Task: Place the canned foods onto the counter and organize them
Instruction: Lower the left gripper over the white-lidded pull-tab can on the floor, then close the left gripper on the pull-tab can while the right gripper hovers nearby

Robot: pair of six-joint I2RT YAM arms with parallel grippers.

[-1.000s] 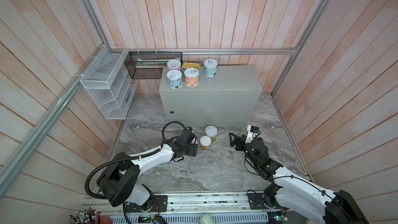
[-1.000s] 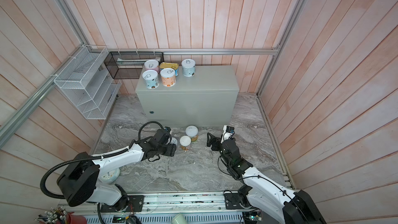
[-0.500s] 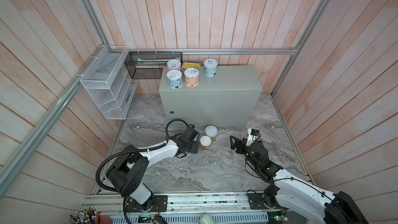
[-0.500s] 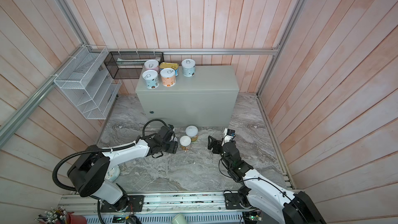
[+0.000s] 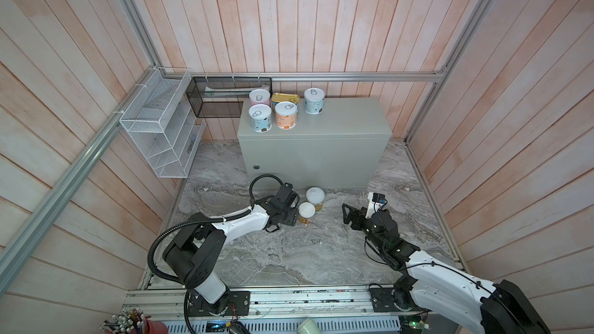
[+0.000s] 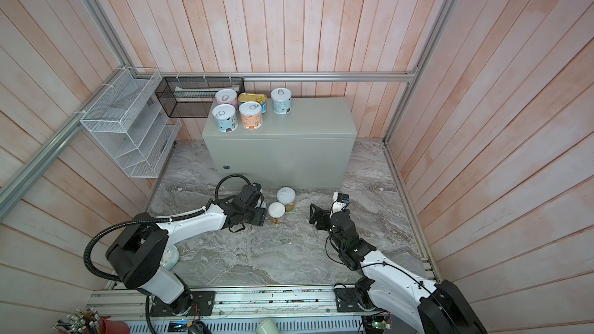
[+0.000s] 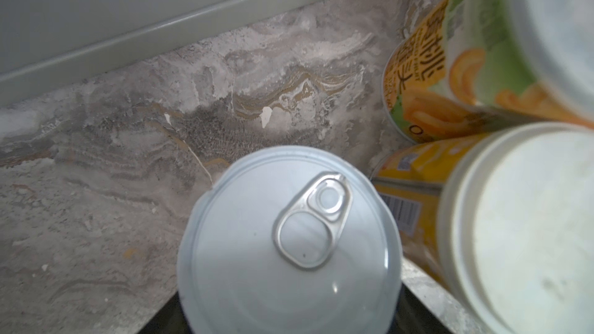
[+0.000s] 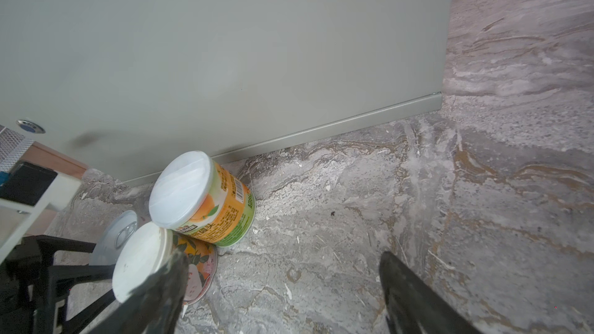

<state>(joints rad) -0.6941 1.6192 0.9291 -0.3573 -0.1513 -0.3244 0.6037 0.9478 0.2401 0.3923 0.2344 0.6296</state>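
Where the left arm reaches: low over the grey marble-patterned floor point(image 5: 289, 252), just in front of the large pale grey-green metal counter point(image 5: 337, 130).
Left gripper point(image 5: 293, 211): clamped on a small round pull-tab can point(image 7: 289, 245) with a silver lid. In the left wrist view dark fingers point(image 7: 418, 310) sit against both sides of it.
Held can's place: upright, down by the floor in front of the counter's base; whether it is lifted cannot be told. In both top views the gripper hides nearly all of it.
Right gripper point(image 5: 347, 217): jaws spread wide with nothing between them, low over the floor, well apart from the cans and facing them.
White-lidded cans: two taller orange-green ones on the floor, touching each other. The near white-lidded can point(image 5: 306, 212) is just beside the left gripper; the far white-lidded can point(image 5: 315, 196) stands close to the counter's front.
Counter top: five cans clustered at its rear left corner.
Back row: pink-labelled round can point(image 5: 259, 101), flat gold rectangular tin point(image 5: 285, 99), teal-labelled round can point(image 5: 314, 101).
Front row: blue-labelled round can point(image 5: 259, 118), orange-labelled round can point(image 5: 286, 115).
Counter's right part: bare.
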